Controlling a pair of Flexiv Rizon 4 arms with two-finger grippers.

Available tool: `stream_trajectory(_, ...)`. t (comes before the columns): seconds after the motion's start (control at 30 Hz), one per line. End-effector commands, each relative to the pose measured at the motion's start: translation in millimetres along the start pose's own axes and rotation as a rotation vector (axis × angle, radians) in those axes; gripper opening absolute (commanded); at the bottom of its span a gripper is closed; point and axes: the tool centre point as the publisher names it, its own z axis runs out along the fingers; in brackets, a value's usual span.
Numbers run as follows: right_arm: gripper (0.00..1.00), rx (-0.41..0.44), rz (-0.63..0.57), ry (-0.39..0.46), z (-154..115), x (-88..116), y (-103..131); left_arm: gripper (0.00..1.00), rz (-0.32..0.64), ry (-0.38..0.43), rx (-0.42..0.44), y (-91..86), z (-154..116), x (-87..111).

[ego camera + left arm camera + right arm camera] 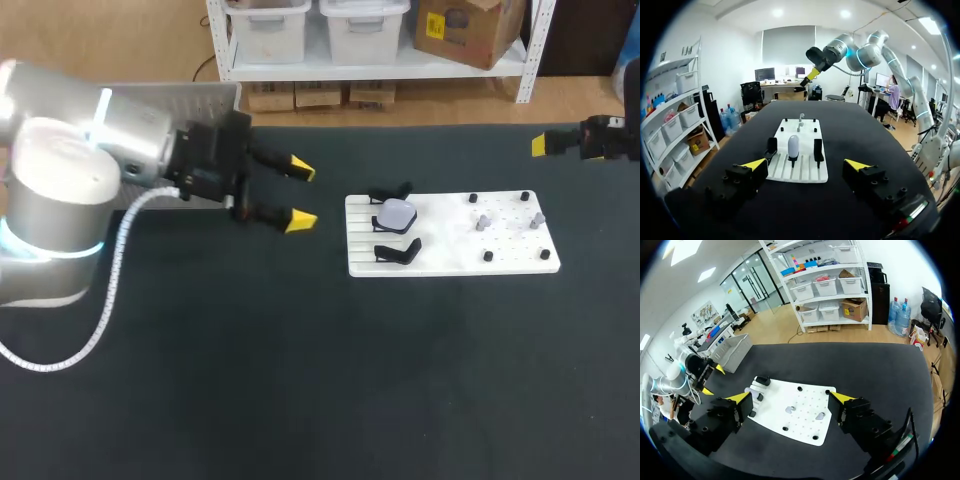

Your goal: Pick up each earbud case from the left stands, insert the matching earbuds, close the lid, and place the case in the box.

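A white board [455, 262] lies right of the table's middle. On its left side a pale lavender earbud case [396, 214] sits between two black stands [390, 193] [397, 251]. Two small grey earbuds [483, 222] [537, 217] rest on its right side. My left gripper [302, 195] hovers open just left of the board, nothing between its fingers. In the left wrist view that gripper [805, 165] faces the case [793, 146] straight ahead. My right gripper [540, 145] hangs at the far right, behind the board. In its own view it [790, 398] stands open above the board [805, 432].
Black pegs [473, 198] [545, 254] stand at the corners of the board's right half. A grey bin [170, 95] shows at the table's far left corner, behind my left arm. Dark tabletop [330, 380] stretches in front of the board.
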Motion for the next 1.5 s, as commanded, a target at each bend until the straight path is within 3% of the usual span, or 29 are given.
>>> stream_trajectory(0.03,1.00,-0.002,-0.001,0.000,-0.2,0.3,-0.5,1.00,-0.012,-0.004,-0.005,2.8,24.4,6.1)
stream_trajectory(0.4,1.00,-0.002,-0.001,0.000,-0.2,0.3,-0.5,1.00,0.009,0.018,0.028,21.5,46.8,12.1)
stream_trajectory(0.53,1.00,-0.002,-0.001,0.000,-0.2,0.3,-0.5,0.91,0.009,0.019,0.033,28.6,55.0,13.8)
stream_trajectory(0.77,1.00,-0.002,-0.001,0.000,-0.2,0.3,-0.5,0.90,0.007,0.022,0.032,35.6,71.2,14.8)
stream_trajectory(0.87,1.00,-0.002,-0.001,0.000,-0.2,0.3,-0.5,0.84,0.014,0.013,0.037,33.8,77.0,13.0)
stream_trajectory(0.93,1.00,-0.002,-0.001,0.000,-0.2,0.3,-0.5,0.54,0.018,0.012,0.039,31.5,80.8,13.1)
stream_trajectory(0.97,1.00,-0.002,-0.001,0.000,-0.2,0.3,-0.5,0.49,0.018,0.012,0.040,30.5,82.4,13.4)
stream_trajectory(1.13,1.00,-0.002,-0.001,0.000,-0.2,0.3,-0.5,0.43,0.018,0.003,0.044,25.4,86.8,14.8)
stream_trajectory(1.5,1.00,-0.002,-0.001,0.000,-0.2,0.3,-0.5,0.44,0.001,-0.003,0.031,21.7,92.7,20.2)
